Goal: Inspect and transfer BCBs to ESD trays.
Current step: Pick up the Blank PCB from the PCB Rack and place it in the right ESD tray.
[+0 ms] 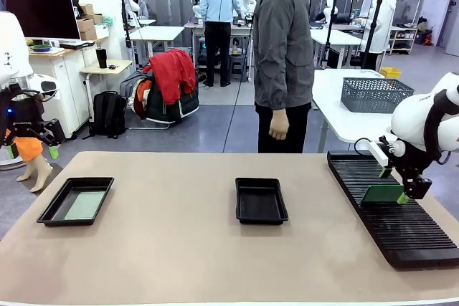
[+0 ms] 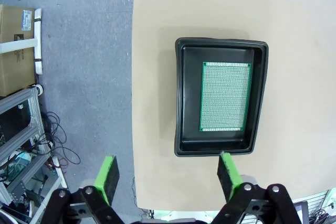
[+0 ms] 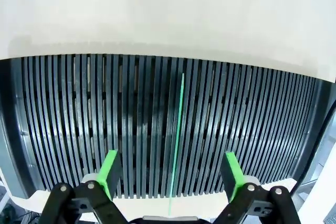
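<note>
One BCB (image 2: 226, 96) lies flat in the black ESD tray (image 2: 181, 103), which sits at the table's left (image 1: 50, 209); the green board (image 1: 84, 206) covers most of its floor. My left gripper (image 2: 168, 177) hangs open, high over the near rim of that tray, and is off the table's left edge (image 1: 32, 151). A second ESD tray (image 1: 261, 216) stands empty mid-table. Another BCB (image 1: 380, 193) stands on edge in the black slotted rack (image 1: 409, 231). It appears as a thin green line (image 3: 177, 145) between the open fingers of my right gripper (image 3: 170, 174), apart from both pads.
A person (image 1: 283, 55) stands at the far side, one hand (image 1: 278, 125) hanging down. A grey mesh basket (image 1: 375, 94) rests on a white table behind the rack. Bare tabletop lies between the trays and along the front edge.
</note>
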Controlling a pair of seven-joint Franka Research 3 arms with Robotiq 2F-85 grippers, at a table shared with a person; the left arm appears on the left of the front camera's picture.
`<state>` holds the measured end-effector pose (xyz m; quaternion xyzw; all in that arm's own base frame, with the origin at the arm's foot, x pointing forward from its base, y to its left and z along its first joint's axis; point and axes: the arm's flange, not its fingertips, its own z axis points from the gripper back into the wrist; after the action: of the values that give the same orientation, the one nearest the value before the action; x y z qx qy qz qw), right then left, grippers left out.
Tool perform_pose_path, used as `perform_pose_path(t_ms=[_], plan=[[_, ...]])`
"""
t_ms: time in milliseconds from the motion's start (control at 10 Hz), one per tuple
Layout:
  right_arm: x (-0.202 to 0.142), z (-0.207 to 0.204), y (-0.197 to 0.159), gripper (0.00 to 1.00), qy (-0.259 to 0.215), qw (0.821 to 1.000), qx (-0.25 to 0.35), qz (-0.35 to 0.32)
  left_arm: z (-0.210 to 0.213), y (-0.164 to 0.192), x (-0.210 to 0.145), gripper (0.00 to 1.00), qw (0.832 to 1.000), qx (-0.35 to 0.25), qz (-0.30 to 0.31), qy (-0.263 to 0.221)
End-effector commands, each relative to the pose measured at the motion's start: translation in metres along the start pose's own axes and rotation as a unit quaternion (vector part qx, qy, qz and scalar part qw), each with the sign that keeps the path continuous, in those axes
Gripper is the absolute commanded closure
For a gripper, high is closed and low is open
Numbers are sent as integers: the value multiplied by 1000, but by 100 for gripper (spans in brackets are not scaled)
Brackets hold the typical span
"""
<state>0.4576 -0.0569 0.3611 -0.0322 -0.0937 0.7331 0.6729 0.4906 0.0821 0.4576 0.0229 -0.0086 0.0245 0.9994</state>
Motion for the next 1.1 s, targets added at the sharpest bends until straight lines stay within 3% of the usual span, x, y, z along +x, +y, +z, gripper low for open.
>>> perform_pose_path(t_ms=[0, 400, 1000], plan=[[-2, 0, 1, 0, 4, 1000, 0, 4, -1, 0, -1, 0, 1000, -2, -1, -1], [0, 0, -1, 0, 7, 1000, 1, -6, -1, 0, -1, 0, 1000, -2, -1, -1], [-4, 1, -2, 22, 11, 999, 12, -31, -1, 0, -1, 0, 1000, -2, -1, -1]])
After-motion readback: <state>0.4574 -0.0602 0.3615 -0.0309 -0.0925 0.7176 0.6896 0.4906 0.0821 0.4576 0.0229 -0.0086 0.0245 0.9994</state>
